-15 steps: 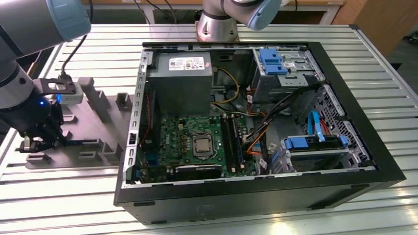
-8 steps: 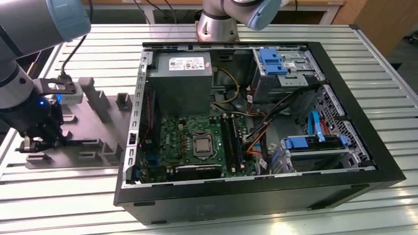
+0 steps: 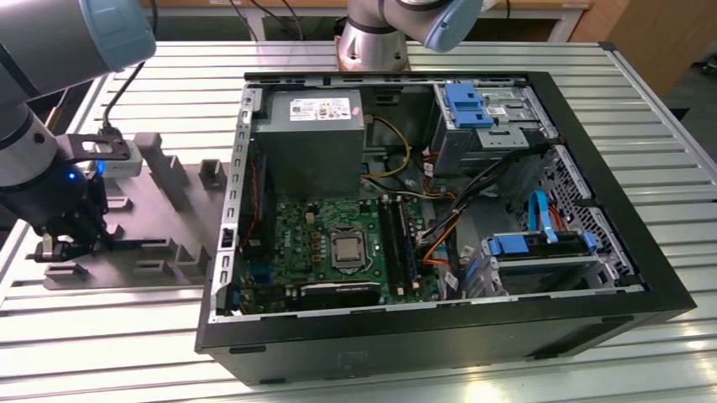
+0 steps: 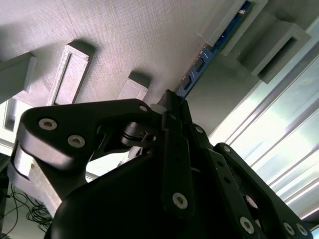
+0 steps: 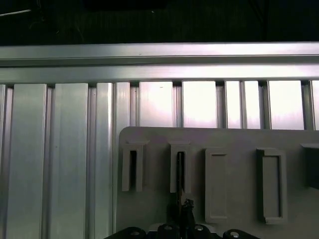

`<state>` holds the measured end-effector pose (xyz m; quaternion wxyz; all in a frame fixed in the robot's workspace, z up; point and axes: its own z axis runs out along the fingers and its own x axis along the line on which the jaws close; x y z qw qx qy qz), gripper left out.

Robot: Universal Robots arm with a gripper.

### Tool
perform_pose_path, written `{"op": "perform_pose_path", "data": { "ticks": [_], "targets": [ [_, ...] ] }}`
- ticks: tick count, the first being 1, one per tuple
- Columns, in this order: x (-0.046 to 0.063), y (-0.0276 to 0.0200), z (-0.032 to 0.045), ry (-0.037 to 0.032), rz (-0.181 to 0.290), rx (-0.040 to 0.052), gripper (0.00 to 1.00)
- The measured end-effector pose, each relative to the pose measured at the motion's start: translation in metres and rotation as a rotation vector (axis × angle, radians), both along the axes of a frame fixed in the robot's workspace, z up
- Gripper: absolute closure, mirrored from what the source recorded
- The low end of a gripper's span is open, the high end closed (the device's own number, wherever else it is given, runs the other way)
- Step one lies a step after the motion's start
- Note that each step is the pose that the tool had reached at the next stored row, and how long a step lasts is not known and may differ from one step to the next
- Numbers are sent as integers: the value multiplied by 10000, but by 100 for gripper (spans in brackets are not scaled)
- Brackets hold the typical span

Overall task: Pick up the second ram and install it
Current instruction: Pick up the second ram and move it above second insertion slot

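Desk [image 3: 627,101]: ribbed aluminium slats, carrying everything below
Computer case [image 3: 448,336]: black, lying side-open; green motherboard [image 3: 325,227] exposed inside
Arm [image 3: 34,168]: grey, blue-capped joints, reaching down at the exterior view's left
Fixture plate [image 3: 157,210]: grey plastic with raised slotted blocks, on the desk just beside the case
Jaws: black, drawn close together, pinching the near end of the stick
Second ram [image 4: 209,50]: dark blue-green stick, standing on edge in the plate's slots, running away from the jaws, outside the case
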<state>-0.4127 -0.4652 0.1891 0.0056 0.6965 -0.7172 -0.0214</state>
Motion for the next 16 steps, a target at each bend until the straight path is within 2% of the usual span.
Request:
{"op": "perform_pose_path", "data": {
  "ticks": [5,16],
  "targets": [
    [0,0,46,0,0,0,86],
    [0,0,296,0,0,0,86]
  ]
}}
